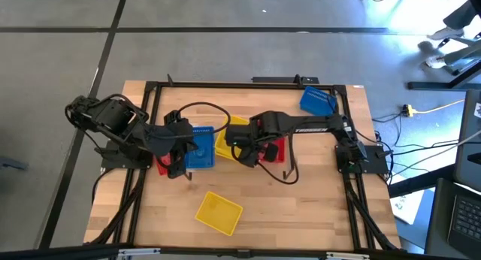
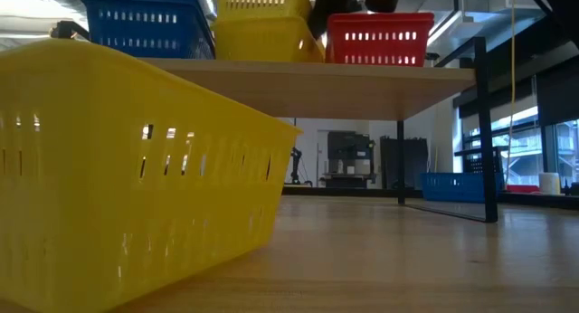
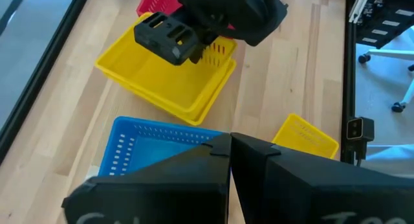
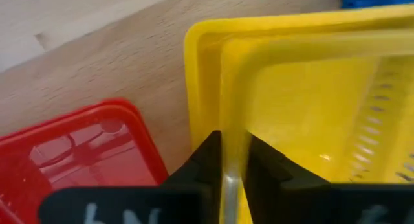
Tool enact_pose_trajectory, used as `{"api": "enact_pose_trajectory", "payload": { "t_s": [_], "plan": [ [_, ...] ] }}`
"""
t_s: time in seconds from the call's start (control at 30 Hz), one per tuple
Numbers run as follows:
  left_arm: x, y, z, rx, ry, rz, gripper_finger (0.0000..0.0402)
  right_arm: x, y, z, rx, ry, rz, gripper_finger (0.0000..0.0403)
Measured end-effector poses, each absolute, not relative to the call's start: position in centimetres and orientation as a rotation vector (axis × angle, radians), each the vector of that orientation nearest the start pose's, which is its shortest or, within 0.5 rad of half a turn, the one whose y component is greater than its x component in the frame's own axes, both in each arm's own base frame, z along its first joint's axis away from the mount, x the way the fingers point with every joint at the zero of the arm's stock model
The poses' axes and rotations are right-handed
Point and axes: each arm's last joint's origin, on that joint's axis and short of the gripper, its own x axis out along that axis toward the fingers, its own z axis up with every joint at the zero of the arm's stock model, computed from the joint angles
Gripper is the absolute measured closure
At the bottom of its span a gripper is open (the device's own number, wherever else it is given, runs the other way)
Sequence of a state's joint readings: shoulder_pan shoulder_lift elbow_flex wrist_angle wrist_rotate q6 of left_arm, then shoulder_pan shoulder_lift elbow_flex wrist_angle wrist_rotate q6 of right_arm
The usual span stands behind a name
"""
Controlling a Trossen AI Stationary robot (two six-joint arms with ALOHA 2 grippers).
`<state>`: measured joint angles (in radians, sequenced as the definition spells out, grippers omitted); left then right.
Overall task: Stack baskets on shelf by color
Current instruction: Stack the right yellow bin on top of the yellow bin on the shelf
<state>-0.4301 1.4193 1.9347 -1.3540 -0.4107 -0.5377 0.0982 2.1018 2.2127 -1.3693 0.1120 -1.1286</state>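
Right tool: my right tool pinches the rim of the nested yellow plastic mesh baskets on the light-wood shelf.
Basket axis: tilted, long side skewed against the shelf edge.
Left tool: my left tool is pressed together above the blue mesh basket.

Both arms over shelf; loose yellow basket in front

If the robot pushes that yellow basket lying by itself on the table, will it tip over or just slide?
The loose yellow basket would probably slide, since it sits low and wide on the smooth table. It likely weighs little: its walls are thin and full of slots. Those walls may bend somewhat if squeezed.
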Motion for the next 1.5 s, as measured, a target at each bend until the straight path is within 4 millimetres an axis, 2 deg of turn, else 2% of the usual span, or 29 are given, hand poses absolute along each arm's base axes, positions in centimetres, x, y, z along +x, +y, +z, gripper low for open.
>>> {"api": "enact_pose_trajectory", "payload": {
  "t_s": [0.3,0.7,1.07,1.23,1.5],
  "plan": [
    [21.1,-8.4,46.7,-0.168,0.742,0.185,0.0401,41.4,3.6,34.3,-1.136,1.100,0.632,0.0352],
    [21.1,-8.4,46.7,-0.168,0.742,0.185,0.0401,41.4,3.6,34.3,-1.054,1.121,0.575,0.0354],
    [21.1,-8.4,46.7,-0.169,0.742,0.185,0.0401,41.5,3.6,34.4,-1.049,1.107,0.562,0.0381],
    [21.1,-8.4,46.7,-0.169,0.742,0.185,0.0401,41.5,3.6,34.4,-1.049,1.108,0.561,0.0363],
    [21.1,-8.4,46.7,-0.169,0.742,0.185,0.0401,41.2,3.8,35.0,-1.058,1.095,0.553,0.0312]
  ]
}}
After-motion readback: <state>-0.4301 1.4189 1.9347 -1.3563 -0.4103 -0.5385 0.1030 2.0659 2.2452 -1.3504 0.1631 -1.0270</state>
